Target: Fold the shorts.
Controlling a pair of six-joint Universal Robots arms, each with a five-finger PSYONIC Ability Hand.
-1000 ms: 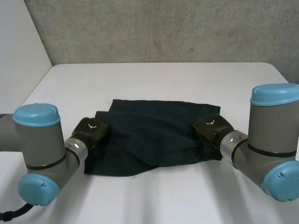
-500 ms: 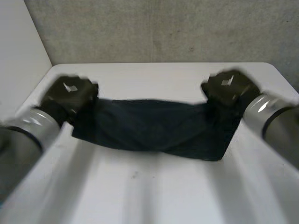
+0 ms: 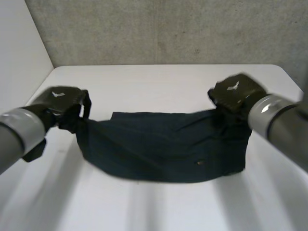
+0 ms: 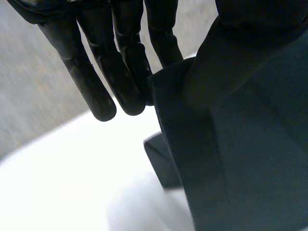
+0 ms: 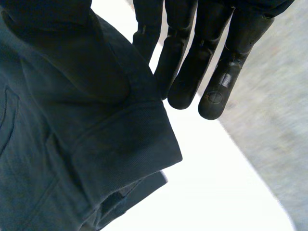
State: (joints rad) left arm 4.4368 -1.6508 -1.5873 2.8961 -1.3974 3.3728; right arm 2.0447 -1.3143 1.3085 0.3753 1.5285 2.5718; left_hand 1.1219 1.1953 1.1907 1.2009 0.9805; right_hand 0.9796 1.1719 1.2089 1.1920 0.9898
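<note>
A grey concrete wall (image 3: 168,29) rises behind the far edge of the white surface (image 3: 163,79), and a pale panel (image 3: 19,43) stands beyond its far left corner. Both grey arms reach forward over the surface, the left arm (image 3: 19,130) along the left edge and the right arm (image 3: 281,127) along the right edge.

The dark navy shorts (image 3: 163,144) hang stretched between the two hands across the middle of the surface, running from left to right. Their upper edge sags a little between the grips and the lower edge bellies down toward the near edge. Whether that lower edge touches the surface cannot be told. A small pale dot (image 3: 200,163) shows on the cloth toward its right end.

The left hand (image 3: 65,101) is raised near the left edge and holds the left upper corner of the shorts. In the left wrist view its fingers (image 4: 101,82) are nearly straight and close together. Its thumb (image 4: 226,53) presses the cloth's edge against them, so the corner is pinched.

The right hand (image 3: 236,92) is raised toward the far right corner of the surface and holds the right upper corner. In the right wrist view its fingers (image 5: 185,62) are also straight and side by side. The thumb (image 5: 72,53) lies over a stitched band of the shorts and clamps it against them. The band's corner juts out below the fingertips, with the white surface beneath it.
</note>
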